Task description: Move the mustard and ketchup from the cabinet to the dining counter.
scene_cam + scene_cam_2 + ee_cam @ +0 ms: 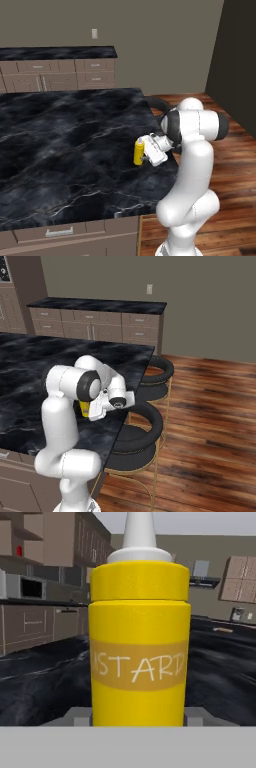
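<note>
Since my gripper (145, 152) reaches in sideways over the near right corner of the dining counter (60, 135), its jaws are closed on the mustard (138, 152), one on each side of the body. The yellow bottle stands upright between them, nozzle up, directly ahead of my palm in the hand view. I cannot tell whether its base touches the black marble surface. My coming move, I judge, turns on that vertical gap. Farther off sits the back worktop (55, 52).
</note>
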